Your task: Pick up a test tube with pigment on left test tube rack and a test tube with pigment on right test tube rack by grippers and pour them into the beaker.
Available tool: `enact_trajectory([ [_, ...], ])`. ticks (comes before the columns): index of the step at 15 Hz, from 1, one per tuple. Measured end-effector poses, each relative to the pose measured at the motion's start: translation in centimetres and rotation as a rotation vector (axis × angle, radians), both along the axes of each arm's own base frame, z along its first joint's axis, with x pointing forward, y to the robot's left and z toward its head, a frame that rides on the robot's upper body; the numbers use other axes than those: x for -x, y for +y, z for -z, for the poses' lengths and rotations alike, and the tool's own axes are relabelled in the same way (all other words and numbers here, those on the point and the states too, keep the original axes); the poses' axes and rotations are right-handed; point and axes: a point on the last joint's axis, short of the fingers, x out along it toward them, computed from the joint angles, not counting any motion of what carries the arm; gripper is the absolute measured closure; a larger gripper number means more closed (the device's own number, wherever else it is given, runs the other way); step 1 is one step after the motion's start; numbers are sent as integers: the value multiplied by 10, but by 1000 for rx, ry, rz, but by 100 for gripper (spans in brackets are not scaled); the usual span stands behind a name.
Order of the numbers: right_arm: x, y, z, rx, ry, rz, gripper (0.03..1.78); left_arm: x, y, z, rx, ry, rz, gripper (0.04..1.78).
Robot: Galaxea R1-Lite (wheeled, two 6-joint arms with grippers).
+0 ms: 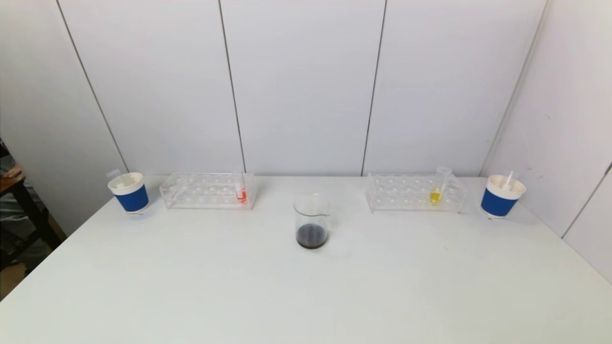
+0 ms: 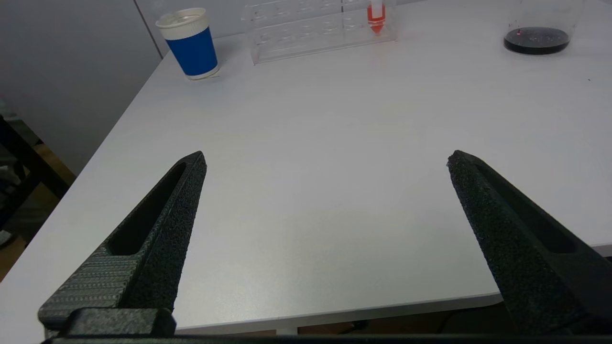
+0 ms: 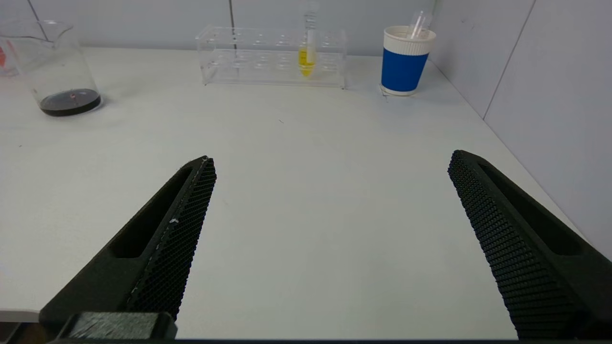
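A clear left rack [image 1: 205,191] holds a test tube with red-orange pigment [image 1: 241,193] at its right end; it also shows in the left wrist view [image 2: 376,12]. A clear right rack [image 1: 413,193] holds a tube with yellow pigment [image 1: 435,195], also in the right wrist view [image 3: 306,59]. A glass beaker [image 1: 311,220] with dark liquid stands between the racks. My left gripper [image 2: 325,160] is open and empty over the table's near left edge. My right gripper [image 3: 331,160] is open and empty over the near right part. Neither shows in the head view.
A blue-and-white paper cup [image 1: 129,193] stands left of the left rack. Another cup [image 1: 501,196] with an empty tube in it stands right of the right rack. White wall panels close the back and right side. The white table [image 1: 306,296] drops off at the left.
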Motion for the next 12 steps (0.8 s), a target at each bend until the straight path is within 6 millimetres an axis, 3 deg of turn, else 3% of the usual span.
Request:
enact_trajectory([
  [12, 0, 0, 0, 3, 0, 1, 4, 0, 0, 0, 0, 1, 0, 6],
])
